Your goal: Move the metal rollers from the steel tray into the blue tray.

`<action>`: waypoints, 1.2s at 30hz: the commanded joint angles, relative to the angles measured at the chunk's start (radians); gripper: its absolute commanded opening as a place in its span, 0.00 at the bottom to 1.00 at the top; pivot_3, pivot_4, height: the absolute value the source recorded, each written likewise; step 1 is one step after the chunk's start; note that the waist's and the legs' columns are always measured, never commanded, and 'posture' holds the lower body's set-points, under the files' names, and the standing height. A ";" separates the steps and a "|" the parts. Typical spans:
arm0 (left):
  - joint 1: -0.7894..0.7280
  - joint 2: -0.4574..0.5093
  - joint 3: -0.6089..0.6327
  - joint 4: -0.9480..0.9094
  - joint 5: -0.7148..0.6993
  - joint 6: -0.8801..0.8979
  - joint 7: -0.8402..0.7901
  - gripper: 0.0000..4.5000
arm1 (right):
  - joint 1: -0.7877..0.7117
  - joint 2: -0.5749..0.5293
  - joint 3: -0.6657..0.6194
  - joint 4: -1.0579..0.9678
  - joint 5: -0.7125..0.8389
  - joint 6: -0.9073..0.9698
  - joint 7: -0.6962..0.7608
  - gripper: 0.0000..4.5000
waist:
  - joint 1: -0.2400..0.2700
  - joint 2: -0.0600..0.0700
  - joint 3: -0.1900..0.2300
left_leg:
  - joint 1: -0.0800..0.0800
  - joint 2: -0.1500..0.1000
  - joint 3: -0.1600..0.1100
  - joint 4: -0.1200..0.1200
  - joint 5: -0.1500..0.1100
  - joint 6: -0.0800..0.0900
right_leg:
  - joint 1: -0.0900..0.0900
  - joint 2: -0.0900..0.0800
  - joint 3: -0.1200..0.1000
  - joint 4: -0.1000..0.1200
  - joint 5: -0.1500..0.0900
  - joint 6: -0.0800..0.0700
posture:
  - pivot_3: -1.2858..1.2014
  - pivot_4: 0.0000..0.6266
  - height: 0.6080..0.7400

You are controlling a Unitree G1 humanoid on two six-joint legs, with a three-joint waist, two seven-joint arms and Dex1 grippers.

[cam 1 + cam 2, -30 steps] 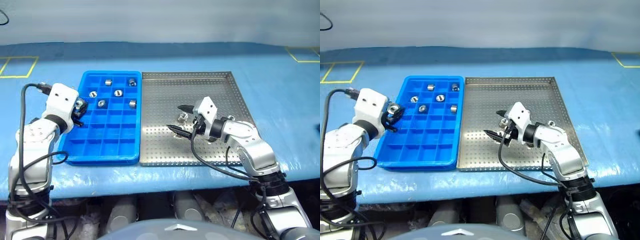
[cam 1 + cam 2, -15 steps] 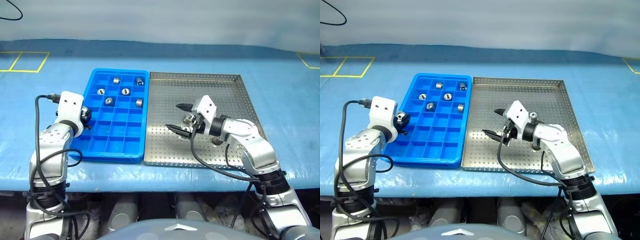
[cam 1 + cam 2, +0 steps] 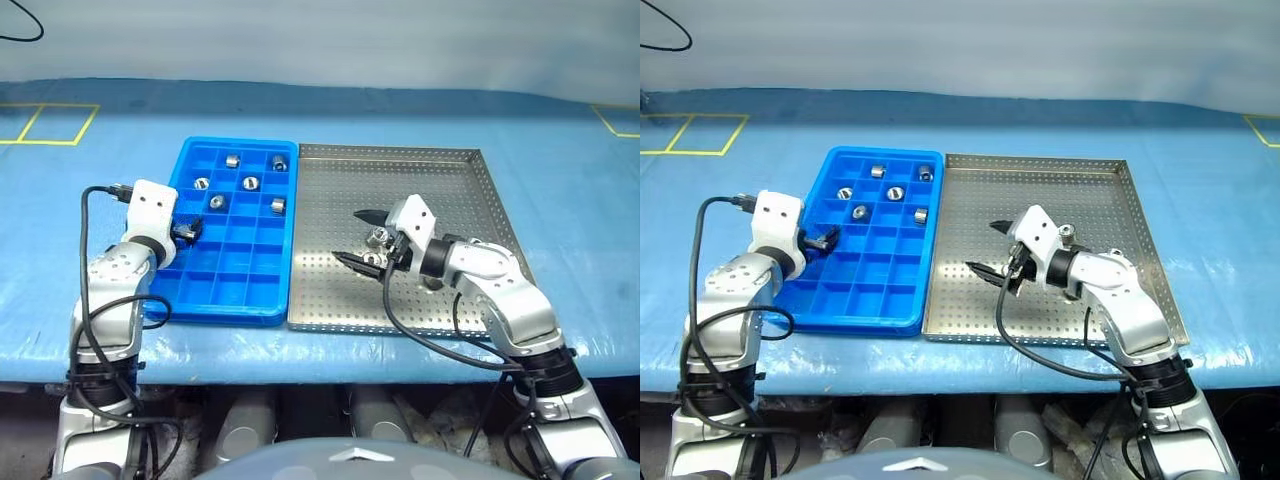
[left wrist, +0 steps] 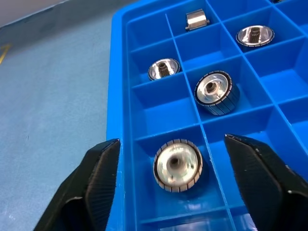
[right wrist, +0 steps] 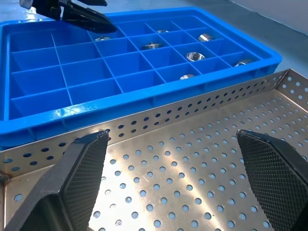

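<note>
- Taking the steel tray (image 3: 440, 190) as the landmark: the blue tray (image 3: 238, 302) lies edge to edge along its left side, and the right gripper (image 3: 362, 238) hangs over the steel tray's left-centre, fingers wide apart and holding nothing.
- At least three metal rollers (image 3: 380, 236) remain on the steel tray's perforated floor: one sits just behind the right gripper's open fingers, close to its wrist, and another (image 3: 1067, 231) lies a little further right, partly hidden by the arm. I judge the right arm plainly the nearer for any of them.
- The left gripper (image 3: 187, 233) sits over the blue tray's left column, well apart from the steel tray. Its fingers (image 4: 98, 166) stand apart, with a roller (image 4: 177, 165) lying free in the compartment between and below them, hollow end up.
- Six more rollers (image 3: 250, 183) rest in the blue tray's far compartments, one per cell.
- The rollers look small, shiny and silver, short cylinders with a bored centre; the two nearest the left wrist view show a ribbed dark band round the rim, and they look likely to slip or roll if nudged.
</note>
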 commanded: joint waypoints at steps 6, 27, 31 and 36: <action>-0.127 -0.086 -0.123 -0.062 -0.148 -0.178 -0.140 0.89 | 0.018 -0.029 -0.065 -0.083 0.004 0.000 -0.035 1.00 | 0.006 0.000 0.000 | -0.001 -0.001 0.000 0.000 0.000 0.000 | 0.000 -0.001 -0.001 0.000 0.000 0.000 | 0.47 0.24 1.00; -0.422 -0.136 -0.572 0.443 -0.079 -0.384 -0.536 0.89 | 0.382 -0.103 -0.263 -0.343 -0.020 0.127 -0.224 1.00 | -0.248 0.002 -0.001 | 0.000 -0.001 0.012 0.005 -0.002 0.007 | 0.001 0.003 0.013 -0.001 -0.001 0.013 | 0.36 0.24 1.00; -0.398 -0.118 -0.578 0.440 -0.055 -0.365 -0.533 0.89 | 0.367 -0.100 -0.254 -0.333 -0.021 0.121 -0.228 1.00 | -0.295 0.002 -0.001 | 0.002 0.000 0.014 0.005 -0.003 0.007 | 0.002 0.004 0.016 -0.001 -0.001 0.014 | 0.36 0.24 1.00; -0.347 -0.081 -0.557 0.388 -0.042 -0.341 -0.517 0.89 | 0.331 -0.102 -0.232 -0.310 -0.024 0.114 -0.220 1.00 | -0.317 0.001 -0.001 | 0.004 0.000 0.018 0.005 -0.003 0.008 | 0.002 0.005 0.022 -0.001 0.000 0.016 | 0.37 0.24 1.00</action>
